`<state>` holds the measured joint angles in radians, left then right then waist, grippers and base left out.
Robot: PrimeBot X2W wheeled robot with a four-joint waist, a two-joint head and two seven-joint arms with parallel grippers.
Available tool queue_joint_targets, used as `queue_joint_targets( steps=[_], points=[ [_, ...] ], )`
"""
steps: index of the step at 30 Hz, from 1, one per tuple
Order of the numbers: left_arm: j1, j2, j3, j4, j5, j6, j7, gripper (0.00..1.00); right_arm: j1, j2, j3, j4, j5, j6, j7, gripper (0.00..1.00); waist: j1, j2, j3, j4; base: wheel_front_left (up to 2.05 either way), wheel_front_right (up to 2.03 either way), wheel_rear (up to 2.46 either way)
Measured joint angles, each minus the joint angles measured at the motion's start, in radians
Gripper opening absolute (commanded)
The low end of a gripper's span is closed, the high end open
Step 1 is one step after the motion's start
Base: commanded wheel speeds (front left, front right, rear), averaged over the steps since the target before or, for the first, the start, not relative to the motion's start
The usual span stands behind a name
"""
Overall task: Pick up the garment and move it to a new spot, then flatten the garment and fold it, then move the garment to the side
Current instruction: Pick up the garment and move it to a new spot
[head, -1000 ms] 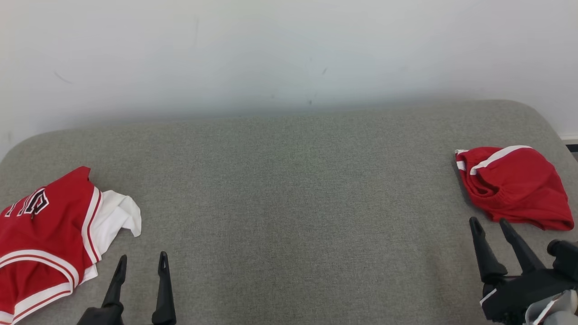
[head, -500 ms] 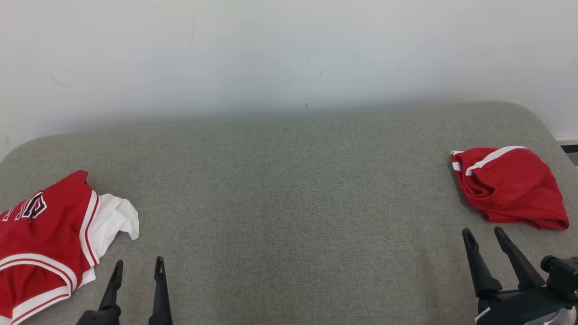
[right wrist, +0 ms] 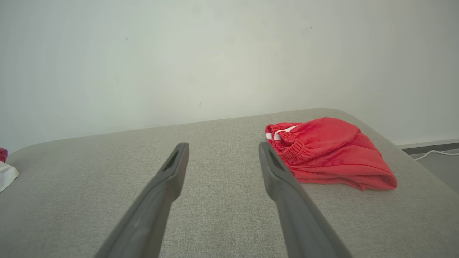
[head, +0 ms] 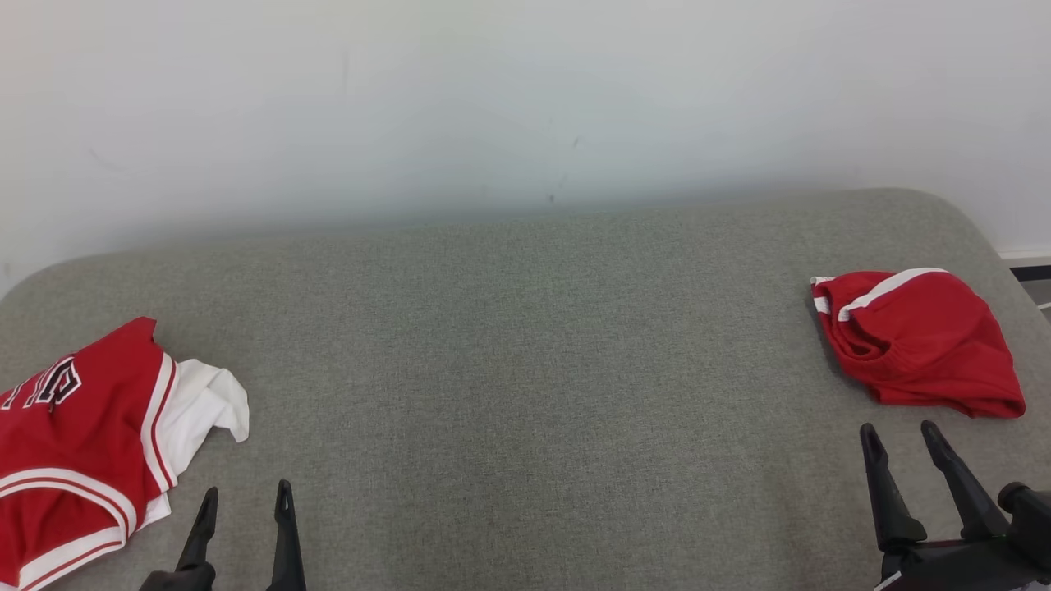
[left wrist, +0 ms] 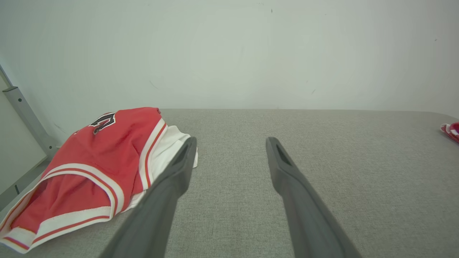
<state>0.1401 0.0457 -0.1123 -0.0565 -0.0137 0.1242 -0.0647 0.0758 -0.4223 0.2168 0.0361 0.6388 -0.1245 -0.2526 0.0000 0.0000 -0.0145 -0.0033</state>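
Two garments lie on the grey fabric-covered padded surface (head: 525, 369), well apart, one near each end. At the robot's left sits a red sleeveless jersey with white-and-red trim and black-and-white lettering (head: 74, 435), lying in a loose heap at the surface's near left edge. One piece of plain white cloth (head: 201, 402) sticks out from under its right side. At the robot's right lies a crumpled pair of red shorts with white stripes and a gathered waistband (head: 920, 345), close to the right edge.

Two end effectors are in view, each with two long dark fingers. The left end effector (head: 248, 490) stands with its fingers spread apart and nothing between them, over bare fabric just to the right of the jersey. The right end effector (head: 898, 428) also has its fingers spread and empty, its tips near the front edge of the shorts but not touching them.

A plain pale wall (head: 525, 98) rises behind the surface. In the right wrist view, one white cable (right wrist: 434, 153) lies on the floor beyond the surface's right end.
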Motion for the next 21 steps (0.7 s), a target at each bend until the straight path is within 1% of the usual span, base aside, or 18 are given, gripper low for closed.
queue_joint_targets(
  steps=[4,10,21],
  points=[
    [0.0,0.0,-0.001,-0.001,-0.004,0.0,0.003,1.0,0.002,0.018,-0.028,0.001,-0.023,0.0,0.0,1.0,0.0,0.0,-0.001,-0.002,0.0,0.0,0.0],
    [0.001,0.0,-0.001,-0.005,-0.004,0.0,0.006,1.0,0.028,0.049,-0.044,-0.011,-0.052,0.0,0.0,1.0,0.0,0.0,-0.003,-0.005,0.0,0.0,0.0],
    [0.001,0.0,0.004,-0.005,-0.003,0.0,0.017,1.0,0.038,0.059,-0.078,-0.016,-0.083,0.0,0.001,1.0,0.0,0.0001,-0.005,-0.005,0.0,0.0,0.0]
  ],
)
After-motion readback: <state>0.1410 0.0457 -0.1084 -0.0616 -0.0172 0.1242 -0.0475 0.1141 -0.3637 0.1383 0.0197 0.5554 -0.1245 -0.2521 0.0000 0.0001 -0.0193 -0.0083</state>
